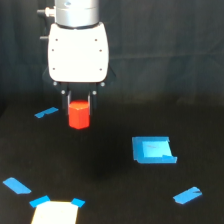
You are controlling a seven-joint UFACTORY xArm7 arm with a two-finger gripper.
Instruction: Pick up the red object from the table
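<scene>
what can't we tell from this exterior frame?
- Red object versus table: lifted or touching, unclear; black surface, no visible shadow.
- Gripper fingers: dark on a dark background, contact with the block blurred.
- Arm above the white housing: cut off by the top edge.
- Pale taped rectangle: cut off by the bottom edge.

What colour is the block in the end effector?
Red-orange: the red object, seen in the exterior view, the only view, between the end effector's fingers.

Gripper (79, 100) at upper left of frame, with the red object (78, 115) between its fingers, above the table (110, 170). Tape marks: left of centre (46, 113), right of centre (153, 150), lower right (187, 195), lower left (17, 186). Taped rectangle (55, 212) at bottom left.
</scene>
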